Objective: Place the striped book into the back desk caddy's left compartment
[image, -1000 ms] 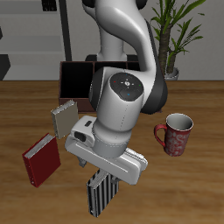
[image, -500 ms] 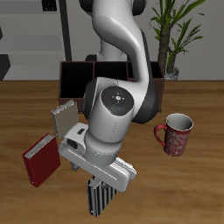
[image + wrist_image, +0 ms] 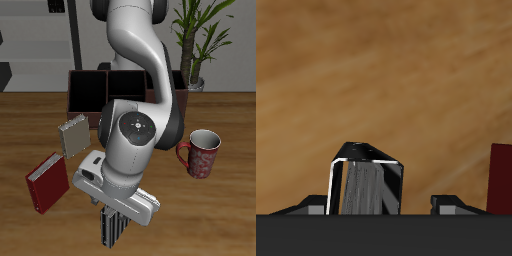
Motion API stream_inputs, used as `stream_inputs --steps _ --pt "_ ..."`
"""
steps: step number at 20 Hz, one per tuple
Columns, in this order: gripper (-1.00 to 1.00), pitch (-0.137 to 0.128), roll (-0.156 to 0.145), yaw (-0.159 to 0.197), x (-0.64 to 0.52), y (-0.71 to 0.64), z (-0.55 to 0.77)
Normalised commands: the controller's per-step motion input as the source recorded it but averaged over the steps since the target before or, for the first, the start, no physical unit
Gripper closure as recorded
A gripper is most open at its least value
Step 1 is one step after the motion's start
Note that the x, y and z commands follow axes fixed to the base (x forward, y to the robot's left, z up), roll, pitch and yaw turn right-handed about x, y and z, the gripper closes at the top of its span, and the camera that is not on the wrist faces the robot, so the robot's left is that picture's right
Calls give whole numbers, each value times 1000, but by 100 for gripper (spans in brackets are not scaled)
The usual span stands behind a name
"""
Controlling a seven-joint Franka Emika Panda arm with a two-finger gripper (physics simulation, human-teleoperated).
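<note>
Striped book (image 3: pixel 113 226) sits near the bench's (image 3: pixel 220 215) front edge, right under my wrist, black with grey-white stripes running lengthwise. Up close it (image 3: pixel 359 182) shows a pale edge and dark corner, poking up between my fingers (image 3: pixel 455 204). Honestly can't tell if they're clamped on it or not. Red book (image 3: pixel 46 182) lies beside me, back desk caddy (image 3: pixel 97 89) well behind.

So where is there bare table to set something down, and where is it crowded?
Bare wood shows between the red book and the table's front edge, and around the mug. It is crowded where the gripper hangs over the striped book, and around the beige-grey book before the back desk caddy.
</note>
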Motion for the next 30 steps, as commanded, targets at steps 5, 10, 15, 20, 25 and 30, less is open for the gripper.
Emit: stream_inputs --steps 5,10,15,20,25,30 --pt "100 7 1 -21 -27 -3 -59" --pt "100 -26 11 11 -95 30 198" --pt "100 -60 12 35 -209 38 501" --pt "100 -38 -3 38 -279 9 529" --pt "100 -44 29 78 -576 110 606" --pt "100 -35 19 64 -481 7 428"
